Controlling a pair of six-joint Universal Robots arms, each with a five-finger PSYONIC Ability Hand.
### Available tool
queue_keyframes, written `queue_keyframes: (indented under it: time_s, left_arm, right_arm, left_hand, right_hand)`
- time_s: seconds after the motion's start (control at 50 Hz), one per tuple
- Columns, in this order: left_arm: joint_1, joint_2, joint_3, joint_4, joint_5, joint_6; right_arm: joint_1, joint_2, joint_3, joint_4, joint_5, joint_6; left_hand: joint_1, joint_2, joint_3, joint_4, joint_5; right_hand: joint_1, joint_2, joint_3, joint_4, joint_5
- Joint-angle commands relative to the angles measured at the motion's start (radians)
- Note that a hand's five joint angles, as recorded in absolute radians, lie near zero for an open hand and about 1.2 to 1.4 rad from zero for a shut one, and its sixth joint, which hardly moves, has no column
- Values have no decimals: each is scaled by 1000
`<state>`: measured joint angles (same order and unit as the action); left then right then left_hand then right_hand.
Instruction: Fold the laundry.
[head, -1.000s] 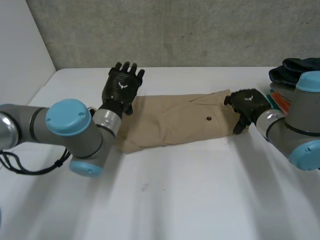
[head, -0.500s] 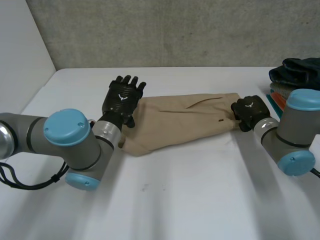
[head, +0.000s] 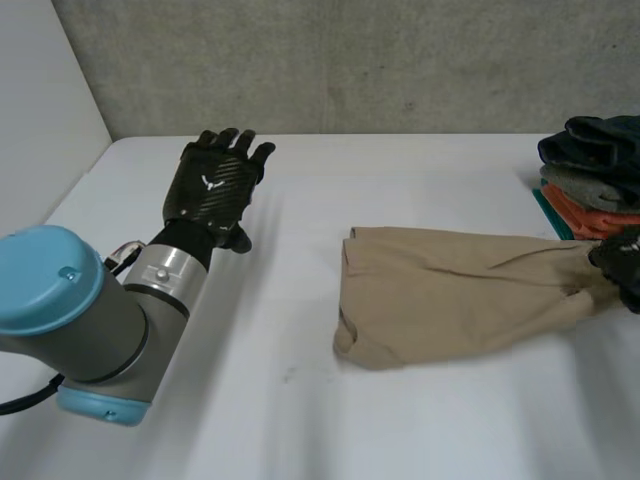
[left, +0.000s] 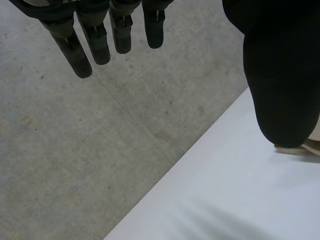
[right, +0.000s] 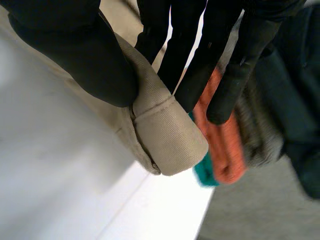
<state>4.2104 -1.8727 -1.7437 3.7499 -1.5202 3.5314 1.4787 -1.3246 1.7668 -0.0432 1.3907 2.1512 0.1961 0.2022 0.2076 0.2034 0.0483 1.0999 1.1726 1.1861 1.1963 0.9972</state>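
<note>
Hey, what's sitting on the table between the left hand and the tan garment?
Nothing: in the head view the stretch of white table between the left hand and the tan garment is bare.

The tan garment is matt twill cloth, the table smooth, the wall rough concrete.

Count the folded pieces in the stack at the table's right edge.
4, in one stack: a dark blue piece on top, a grey piece under it, an orange piece next, a teal piece at the bottom. More may be hidden past the view's edge.
</note>
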Motion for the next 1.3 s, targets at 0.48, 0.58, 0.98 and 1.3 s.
queue_keyframes:
  time_s: [0.48,0.58,0.98,1.3]
  left_arm:
    - [-18,-3,111,-10,-6,-58]
    - [-64,-60,236,-27,-8,-75]
    - [-288,-472,720,-410,-116,-117]
    - [-305,-557,714,-697,-153,-115]
  right_arm:
    - [637,173,-43,-386,-259,105]
    - [549,7,13,-385,-256,435]
    - [298,171,-303,49,-176,813]
    - [330,421,-406,132,-156,613]
  left_hand:
    - [-22,-28,-33,-29,-48]
    - [-22,-28,-33,-29,-48]
    - [-22,-28,-33,-29,-48]
    - [-22,-28,-33,-29,-48]
  right_hand:
    - [-925,-998,-1012,-1022,-997]
    - [-925,-998,-1012,-1022,-997]
    - [-925,-998,-1012,-1022,-997]
    - [-925,-998,-1012,-1022,-997]
